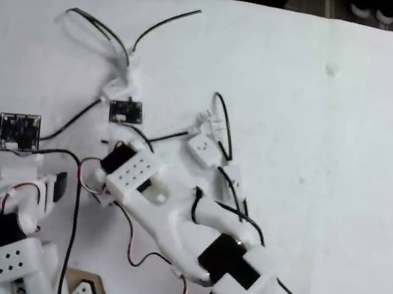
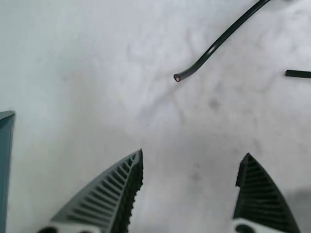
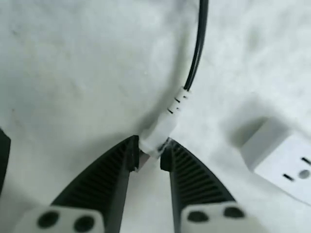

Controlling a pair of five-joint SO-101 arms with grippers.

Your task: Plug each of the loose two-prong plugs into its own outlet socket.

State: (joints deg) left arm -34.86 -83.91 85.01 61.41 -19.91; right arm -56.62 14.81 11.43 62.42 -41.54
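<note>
My right fingers pinch a white plug by its body, the tips pressed against both of its sides, low over the white worktop. The plug's black cord runs away from me. A white outlet socket lies near the plug but apart from it. My left fingers are spread wide above the worktop. A loose black wire end lies ahead of them, well apart.
</note>
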